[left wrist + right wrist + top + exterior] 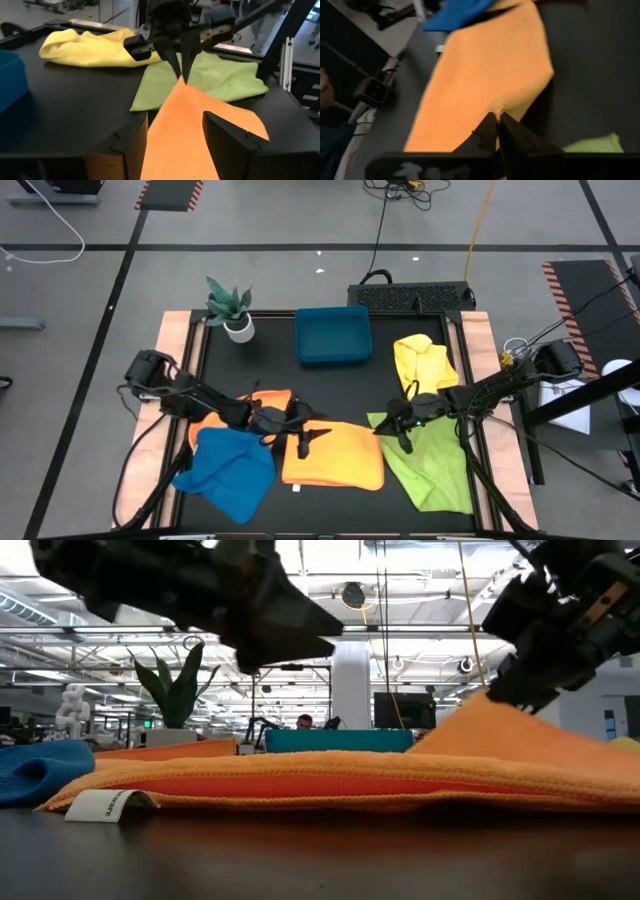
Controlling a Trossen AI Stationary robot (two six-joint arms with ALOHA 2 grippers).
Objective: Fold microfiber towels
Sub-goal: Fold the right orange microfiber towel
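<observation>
My right gripper [402, 432] sits just right of centre in the high view, its fingers pinched tight on the right corner of the orange towel [335, 455]. The left wrist view shows that corner drawn up into a small peak, so I judge a fold is only starting here, not finished. My left gripper [303, 438] hovers over the same towel's left part, jaws spread and holding nothing.

The rest of the work looks untouched. The blue towel [228, 468] lies rumpled at the lower left, overlapping a second orange towel [268, 398] half hidden under my left arm. The lime green towel [432, 458] spreads loosely at the lower right, and the yellow towel [424, 360] is bunched at the upper right. None shows a neat fold. The teal tray [334, 352], top centre, holds no towel, so nearly the whole task remains.
</observation>
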